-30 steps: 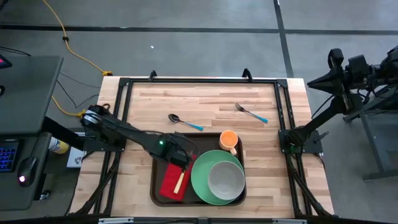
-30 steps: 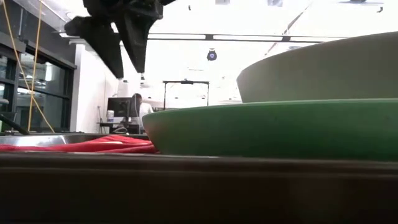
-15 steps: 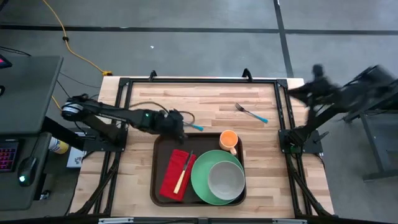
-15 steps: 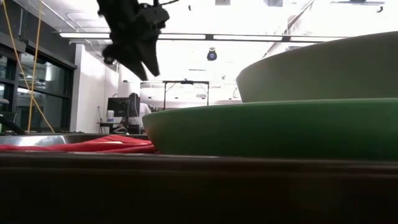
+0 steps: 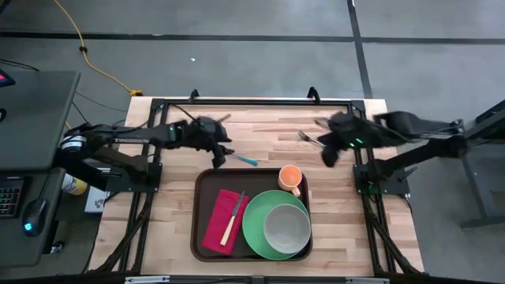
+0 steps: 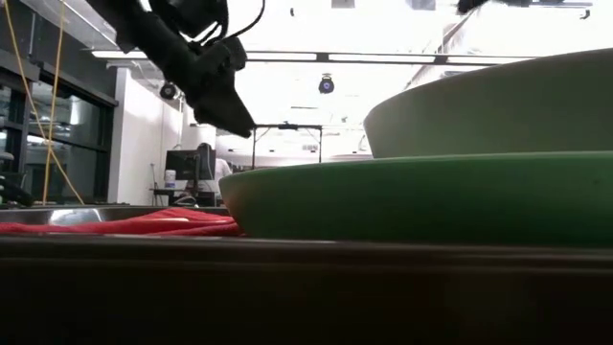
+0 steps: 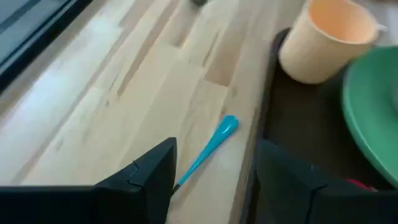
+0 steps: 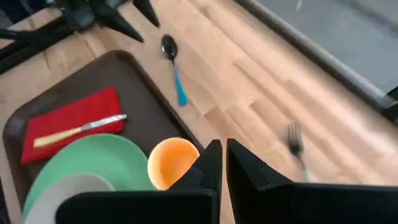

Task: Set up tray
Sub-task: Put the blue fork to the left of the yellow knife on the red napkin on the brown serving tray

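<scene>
- Your left hand [image 5: 219, 147] is hovering over the spoon [image 5: 237, 157] on the bare wood just beyond the tray's far left corner; the left wrist view is showing its two dark fingers [image 7: 149, 171] standing apart, with the spoon's blue handle [image 7: 208, 146] lying between them on the tabletop [image 5: 268, 126].
- Your right hand [image 5: 327, 152] is hanging near the tabletop's right edge, just beside the fork [image 5: 318, 143] with the blue handle; its fingers [image 8: 208, 165] are sitting nearly together in the right wrist view, with only a thin gap between them and nothing held.
- The tray [image 5: 207, 185] is lying at the middle of the tabletop's near edge, dark brown, with a raised rim.
- On the tray's left half a red napkin [image 5: 217, 229] is lying flat, and a knife [image 5: 233, 218] with a pale handle is resting on it.
- A green plate [image 5: 256, 229] is filling the tray's right half, and a grey bowl [image 5: 286, 227] is sitting on the plate.
- An orange cup [image 5: 290, 177] is standing at the tray's far right corner, touching the plate's far rim.
- In the low view you are seeing the plate's green rim [image 6: 412, 196] and the bowl [image 6: 498, 105] above it close up, the napkin [image 6: 144, 223] beside them, and the left hand [image 6: 215, 81] hanging overhead.
</scene>
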`<move>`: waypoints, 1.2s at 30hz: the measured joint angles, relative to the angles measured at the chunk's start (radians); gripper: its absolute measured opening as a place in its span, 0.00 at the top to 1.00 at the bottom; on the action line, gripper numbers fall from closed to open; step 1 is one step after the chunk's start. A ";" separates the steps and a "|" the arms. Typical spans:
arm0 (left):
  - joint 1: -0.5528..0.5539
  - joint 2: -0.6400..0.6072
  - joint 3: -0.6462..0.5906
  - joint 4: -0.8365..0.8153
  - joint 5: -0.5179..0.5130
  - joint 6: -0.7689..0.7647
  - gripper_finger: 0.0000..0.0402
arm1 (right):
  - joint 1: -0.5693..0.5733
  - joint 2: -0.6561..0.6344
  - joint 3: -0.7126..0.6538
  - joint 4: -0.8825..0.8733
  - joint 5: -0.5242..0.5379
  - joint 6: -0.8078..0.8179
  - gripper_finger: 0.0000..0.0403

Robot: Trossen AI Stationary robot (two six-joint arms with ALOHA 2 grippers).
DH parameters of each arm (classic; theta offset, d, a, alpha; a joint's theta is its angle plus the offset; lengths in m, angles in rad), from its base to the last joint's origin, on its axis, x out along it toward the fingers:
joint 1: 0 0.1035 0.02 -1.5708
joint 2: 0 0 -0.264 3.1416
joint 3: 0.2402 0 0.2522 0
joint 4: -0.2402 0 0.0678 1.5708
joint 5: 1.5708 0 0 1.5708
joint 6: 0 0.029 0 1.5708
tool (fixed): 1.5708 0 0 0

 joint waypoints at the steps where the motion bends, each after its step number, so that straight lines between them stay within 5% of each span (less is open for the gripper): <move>1: 0.028 -0.014 -0.001 -0.001 0.038 0.042 0.40 | -0.058 0.008 -0.029 0.047 -0.047 -0.018 1.00; 8: 0.176 -0.122 0.000 0.051 0.263 0.236 0.40 | -0.390 0.143 -0.119 0.143 -0.332 -0.144 1.00; 17: 0.264 -0.248 0.001 0.053 0.533 0.337 0.40 | -0.630 0.366 -0.119 -0.030 -0.409 -0.305 1.00; 27: 0.269 -0.344 0.001 0.045 0.642 0.380 0.40 | -0.735 0.607 -0.119 -0.025 -0.565 -0.512 0.96; 36: 0.269 -0.360 0.001 0.025 0.653 0.356 0.40 | -0.738 0.687 -0.120 -0.029 -0.457 -0.590 0.67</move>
